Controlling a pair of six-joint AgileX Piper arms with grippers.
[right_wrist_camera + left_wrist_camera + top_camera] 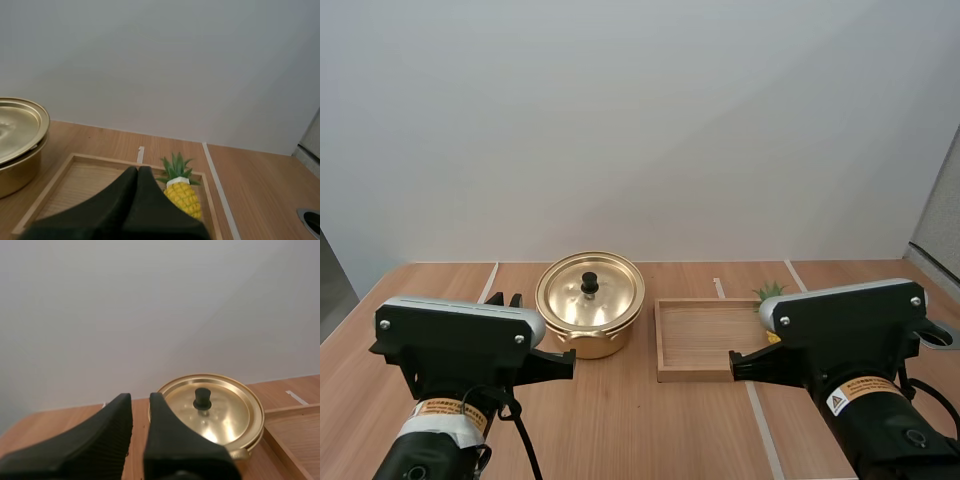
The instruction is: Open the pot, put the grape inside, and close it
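A gold pot [588, 318] stands at the middle of the table with its lid [590, 292] on, a black knob on top. My left gripper [505, 299] sits just left of the pot; its fingers stand a narrow gap apart, holding nothing [140, 397], with the lidded pot [215, 412] just ahead. A wooden tray [700, 340] lies right of the pot. On the tray's far right lies a toy pineapple [770, 295], yellow with green leaves. My right gripper [137, 169] is shut on nothing, high over the tray [60, 185], its tips just short of the pineapple [182, 194].
White tape lines [763, 430] cross the wooden table. A round metal hole [940, 338] sits near the right edge. A plain wall stands close behind the pot and tray. There is bare tabletop in front of both.
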